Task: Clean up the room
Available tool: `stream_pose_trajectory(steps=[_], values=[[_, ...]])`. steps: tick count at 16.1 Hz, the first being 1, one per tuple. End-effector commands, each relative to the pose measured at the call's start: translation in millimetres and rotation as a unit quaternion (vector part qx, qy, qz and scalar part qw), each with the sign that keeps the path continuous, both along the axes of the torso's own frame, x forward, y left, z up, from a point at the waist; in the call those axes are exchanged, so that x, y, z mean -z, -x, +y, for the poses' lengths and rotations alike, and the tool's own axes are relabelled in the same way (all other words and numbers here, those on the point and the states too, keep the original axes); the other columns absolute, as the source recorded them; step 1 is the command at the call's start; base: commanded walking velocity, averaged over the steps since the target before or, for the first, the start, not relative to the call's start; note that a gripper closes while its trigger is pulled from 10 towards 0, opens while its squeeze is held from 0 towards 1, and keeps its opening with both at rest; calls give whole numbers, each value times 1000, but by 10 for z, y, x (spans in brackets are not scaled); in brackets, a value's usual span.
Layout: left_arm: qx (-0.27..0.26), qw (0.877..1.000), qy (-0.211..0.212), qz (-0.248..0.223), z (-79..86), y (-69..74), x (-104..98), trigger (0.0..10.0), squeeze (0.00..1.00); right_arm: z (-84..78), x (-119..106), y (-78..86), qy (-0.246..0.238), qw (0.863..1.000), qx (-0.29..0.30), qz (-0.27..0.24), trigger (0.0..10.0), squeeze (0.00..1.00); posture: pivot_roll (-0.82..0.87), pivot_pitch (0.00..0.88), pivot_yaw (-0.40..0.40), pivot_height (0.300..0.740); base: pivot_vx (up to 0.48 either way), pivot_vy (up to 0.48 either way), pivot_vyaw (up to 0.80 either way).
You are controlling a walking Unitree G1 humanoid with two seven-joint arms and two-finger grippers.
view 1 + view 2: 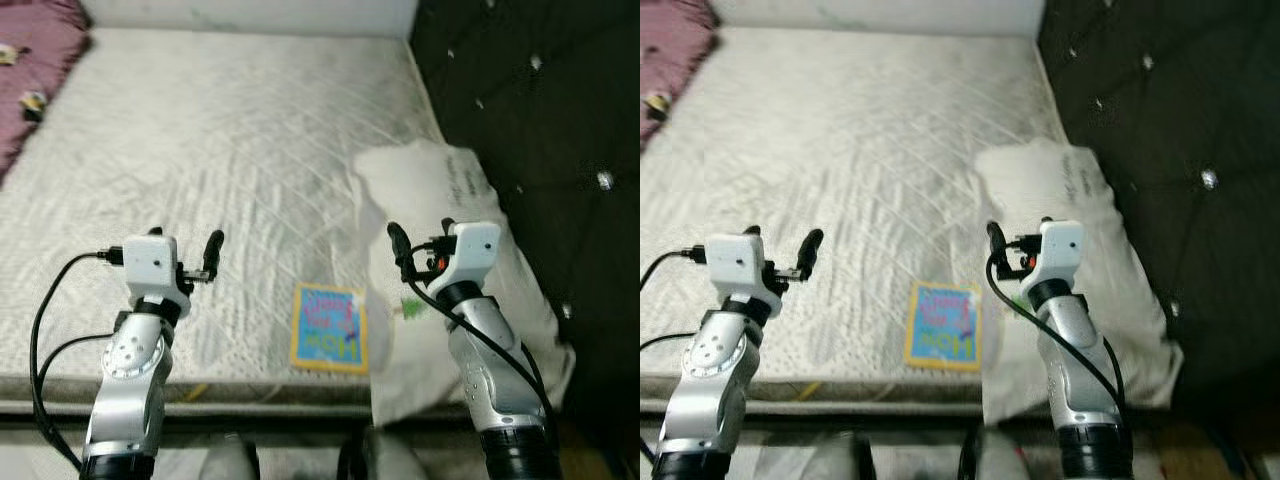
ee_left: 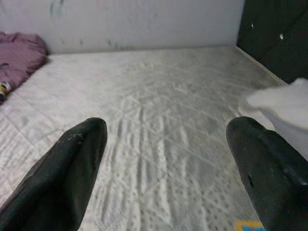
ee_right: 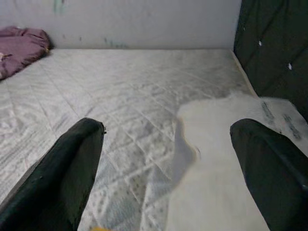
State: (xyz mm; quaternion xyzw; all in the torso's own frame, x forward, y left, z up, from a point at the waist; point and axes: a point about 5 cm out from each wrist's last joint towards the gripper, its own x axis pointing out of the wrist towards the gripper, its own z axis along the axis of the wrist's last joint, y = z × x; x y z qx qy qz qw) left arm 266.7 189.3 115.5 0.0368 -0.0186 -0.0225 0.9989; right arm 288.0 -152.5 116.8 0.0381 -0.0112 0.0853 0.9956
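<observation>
A book (image 1: 328,328) is seen low centre on the bed (image 1: 230,150), between both wide-open grippers, nearer the right gripper (image 1: 400,252).

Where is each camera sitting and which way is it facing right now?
Left eye: on the head, looking down at the mattress, book and pillow; both arms and the left gripper show.
Right eye: beside it, same scene; right gripper over the pillow edge.
Left wrist: along its open fingers across the mattress to the wall.
Right wrist: along its open fingers over the pillow.
Both wrist views share the purple blanket.
</observation>
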Motion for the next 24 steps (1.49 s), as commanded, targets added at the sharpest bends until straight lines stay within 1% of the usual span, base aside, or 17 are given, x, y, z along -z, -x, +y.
stream_pose_trajectory(steps=[1,4,5,6,9,11,15,20,22,24], values=[[5,1000,-7,5,-7,-2,22,10000,0,-44,41,13,3,1000,10,6,10000,0,0,24,-30,740,0,0,0],[8,1000,-8,5,-34,-17,22,10000,0,-58,54,14,5,1000,13,8,10000,0,-2,28,-29,740,0,0,0],[14,1000,7,7,-59,-16,33,10000,0,-61,62,17,5,1000,13,9,10000,0,-2,28,-29,740,0,0,0],[13,1000,8,9,-62,-14,38,10000,0,-65,70,22,4,1000,15,10,10000,0,-2,30,-29,740,0,0,0],[12,1000,4,9,-77,-24,46,10000,0,-79,108,23,7,999,26,19,10000,0,-2,31,-28,740,0,0,0],[17,999,25,10,-111,-31,47,10000,0,-82,115,21,7,999,28,20,10000,0,-3,31,-28,740,0,0,0],[19,999,31,15,-119,-34,59,10000,0,-104,131,20,9,999,36,25,10000,0,-5,35,-28,740,0,0,0],[27,999,37,21,-142,-26,73,10000,0,-103,146,29,11,999,38,30,10000,0,-8,40,-28,740,0,457,0],[29,999,38,20,-145,-28,73,10000,0,-109,154,34,13,999,39,32,10000,0,-8,40,-28,740,0,480,-800],[30,999,39,21,-148,-27,78,10000,0,-112,156,38,14,999,39,32,10000,0,-8,40,-28,740,0,480,-266]])
